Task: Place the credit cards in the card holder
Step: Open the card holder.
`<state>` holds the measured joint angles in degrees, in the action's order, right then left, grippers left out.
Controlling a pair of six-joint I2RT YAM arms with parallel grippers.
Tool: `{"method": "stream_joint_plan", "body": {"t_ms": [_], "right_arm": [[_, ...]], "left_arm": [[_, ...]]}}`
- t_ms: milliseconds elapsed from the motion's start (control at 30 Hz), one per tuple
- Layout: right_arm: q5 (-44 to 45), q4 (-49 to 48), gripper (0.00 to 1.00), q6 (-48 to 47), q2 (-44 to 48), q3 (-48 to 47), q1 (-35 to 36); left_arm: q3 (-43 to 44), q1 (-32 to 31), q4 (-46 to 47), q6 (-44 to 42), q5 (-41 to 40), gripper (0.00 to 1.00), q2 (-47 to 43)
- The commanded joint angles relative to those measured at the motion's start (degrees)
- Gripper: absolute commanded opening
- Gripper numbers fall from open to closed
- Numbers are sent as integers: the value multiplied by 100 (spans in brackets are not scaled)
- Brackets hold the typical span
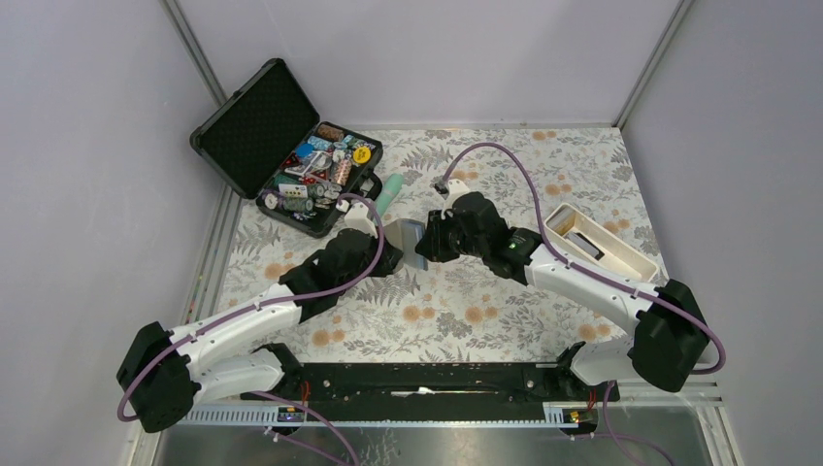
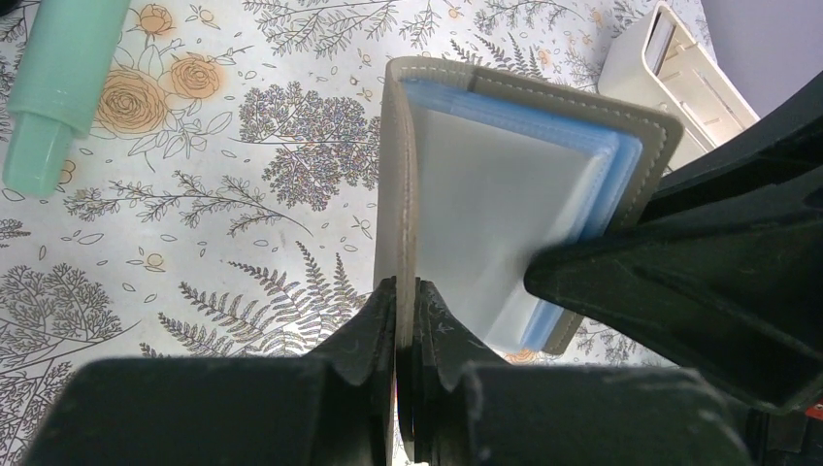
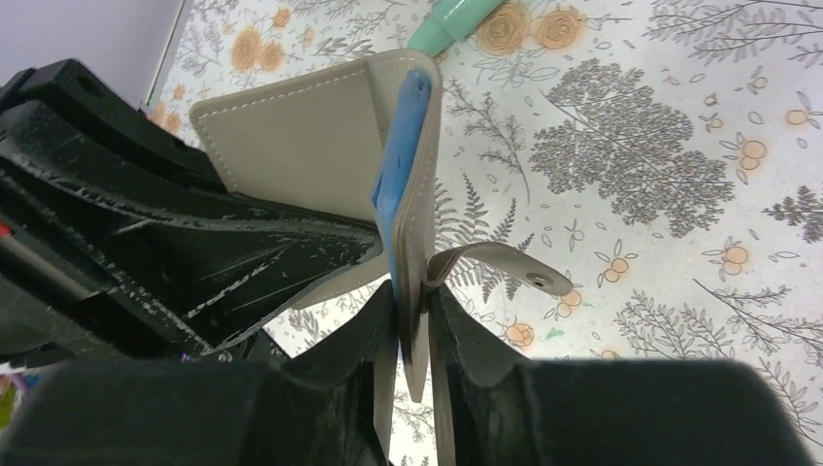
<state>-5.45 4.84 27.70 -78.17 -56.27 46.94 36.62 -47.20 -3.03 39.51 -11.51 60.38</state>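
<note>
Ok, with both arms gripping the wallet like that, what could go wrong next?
The blue-edged clear sleeves sit inside the card holder cover; if the right gripper lets go, it may fall shut. The left gripper pinches just one cover's edge, so the holder could twist or drop. The loose snap strap might snag a finger.

Your grey-brown folding card holder [image 1: 406,236] is central. Behind it lies the mint-green tube [image 1: 388,192], left of that the black hard case [image 1: 254,121]; the white oblong tray [image 1: 621,250] stands right.
</note>
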Motion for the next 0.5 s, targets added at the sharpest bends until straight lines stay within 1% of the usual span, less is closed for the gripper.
{"method": "stream_joint_plan", "body": {"t_ms": [0,167,200,467], "right_arm": [[-518,-272,25,84,193,-64,-10],[-815,-428,27,219,247,71,-94],[-883,-579,28,230,256,102,-109],[-865,-689,29,286,247,196,-142]], "left_arm": [[32,-26,378,63,-88,0,-50],[-4,-25,426,76,-88,0,-120],[-8,-26,417,75,-88,0,-135],[-115,-26,481,59,-57,0,-357]]}}
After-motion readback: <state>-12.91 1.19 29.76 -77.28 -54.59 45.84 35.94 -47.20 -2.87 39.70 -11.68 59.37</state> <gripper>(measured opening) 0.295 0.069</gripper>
